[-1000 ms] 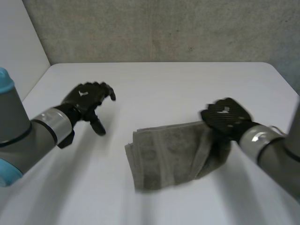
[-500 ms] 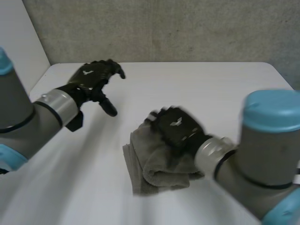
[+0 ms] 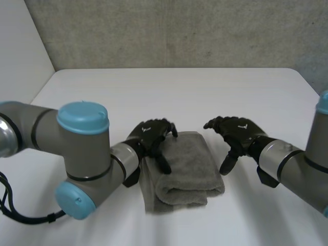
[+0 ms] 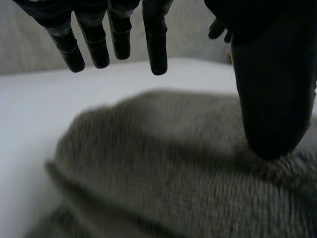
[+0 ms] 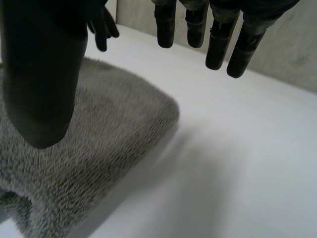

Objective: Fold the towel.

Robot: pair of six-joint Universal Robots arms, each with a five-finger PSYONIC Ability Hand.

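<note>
The grey towel (image 3: 183, 166) lies folded into a thick pad at the table's middle front. My left hand (image 3: 151, 134) is at the towel's far left edge, open, fingers spread above the cloth. In the left wrist view its thumb (image 4: 272, 94) rests on the towel (image 4: 158, 168) while the straight fingers (image 4: 155, 44) hover. My right hand (image 3: 237, 128) hangs open just right of the towel, touching nothing. The right wrist view has the right hand (image 5: 42, 74) beside the towel's folded corner (image 5: 109, 129), with the left hand (image 5: 103, 29) beyond.
The white table (image 3: 179, 92) stretches bare behind and to both sides of the towel. A grey wall stands at its far edge. My left arm's elbow (image 3: 82, 154) is low over the table, left of the towel.
My right hand carried the towel's right part over to the left, let go and drew back to the right. My left hand came from the far left onto the towel's left edge.
</note>
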